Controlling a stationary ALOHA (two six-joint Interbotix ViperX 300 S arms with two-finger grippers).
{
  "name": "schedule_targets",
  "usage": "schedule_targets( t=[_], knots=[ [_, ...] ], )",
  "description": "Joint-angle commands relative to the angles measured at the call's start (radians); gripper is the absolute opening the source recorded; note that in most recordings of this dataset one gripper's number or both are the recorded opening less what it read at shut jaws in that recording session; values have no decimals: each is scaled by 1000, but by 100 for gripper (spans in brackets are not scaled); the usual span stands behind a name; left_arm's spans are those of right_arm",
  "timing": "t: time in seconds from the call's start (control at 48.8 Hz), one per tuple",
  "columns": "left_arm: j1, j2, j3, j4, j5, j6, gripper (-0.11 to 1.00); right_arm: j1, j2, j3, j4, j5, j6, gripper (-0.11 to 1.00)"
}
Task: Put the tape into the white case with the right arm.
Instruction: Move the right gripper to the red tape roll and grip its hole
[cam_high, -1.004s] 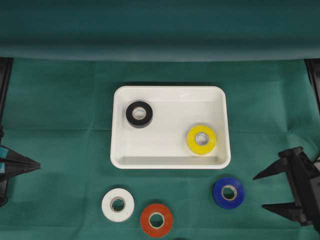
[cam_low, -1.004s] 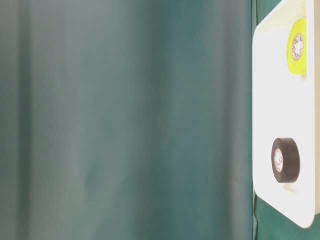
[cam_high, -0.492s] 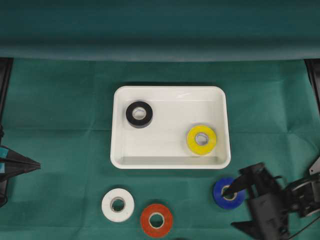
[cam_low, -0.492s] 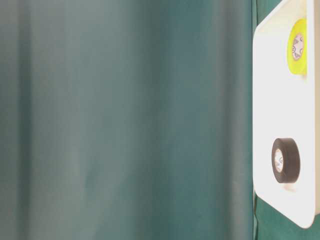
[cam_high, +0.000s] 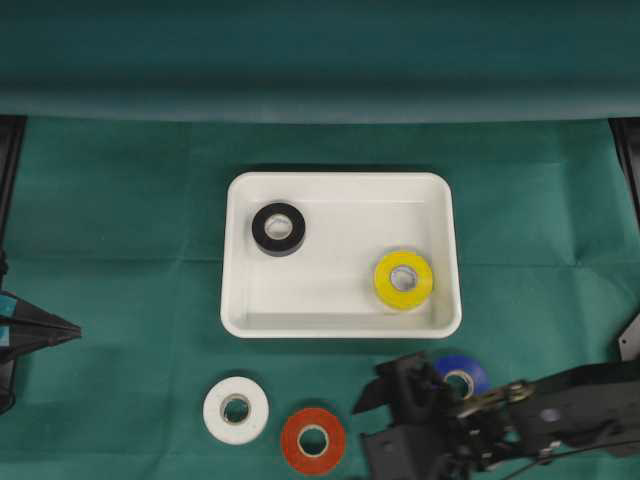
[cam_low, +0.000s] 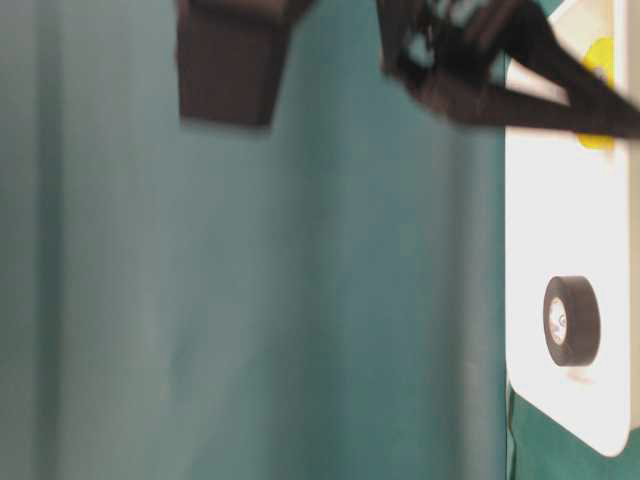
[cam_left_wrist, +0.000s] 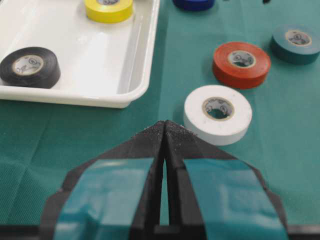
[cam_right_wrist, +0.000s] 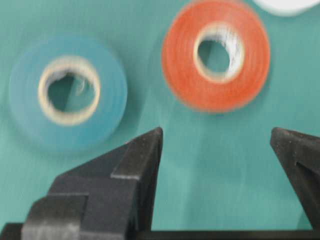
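A: Where do we find the white case (cam_high: 340, 325), and how is it turned?

B: In the overhead view it lies flat on the green cloth (cam_high: 120, 230), its long axis running left to right, just beyond the right gripper (cam_right_wrist: 215, 145). A black tape roll (cam_high: 278, 228) and a yellow tape roll (cam_high: 403, 279) lie flat inside it, holes upward.

A: And the right gripper itself?

B: We see its jaws spread wide in the right wrist view, with bare cloth between them, clamped on nothing and touching nothing we can make out. Ahead of the tips lie a red tape roll (cam_right_wrist: 216, 55) and a teal tape roll (cam_right_wrist: 68, 92), both flat. The blue tape roll (cam_high: 462, 372) sits behind the gripper, partly covered by the right arm (cam_high: 560, 410). The white tape roll (cam_high: 236, 409) lies well off to the gripper's left in the overhead view.

A: The left gripper (cam_left_wrist: 164, 131)?

B: Its fingers are pressed together, holding nothing, with the white roll just ahead of its tip, to the right.
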Motion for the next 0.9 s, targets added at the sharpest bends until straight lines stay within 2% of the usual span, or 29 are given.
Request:
schedule_targets(
  t=[0.0,0.184,0.369,0.574,0.881],
  knots=[
    [2,9,-9,2,-11,0,0,3,32,-84,2,6,2,63],
    [2,9,-8,2,-12,0,0,5,127,-202,3,21,5,63],
    [2,9,-8,2,-14,0,0,14,181,-291,20,117,5,63],
    [2,9,-8,2,-12,0,0,18,198,-316,48,153,5,63],
    [3,9,-8,2,-12,0,0,29,229,-316,118,158,5,63]
  ],
)
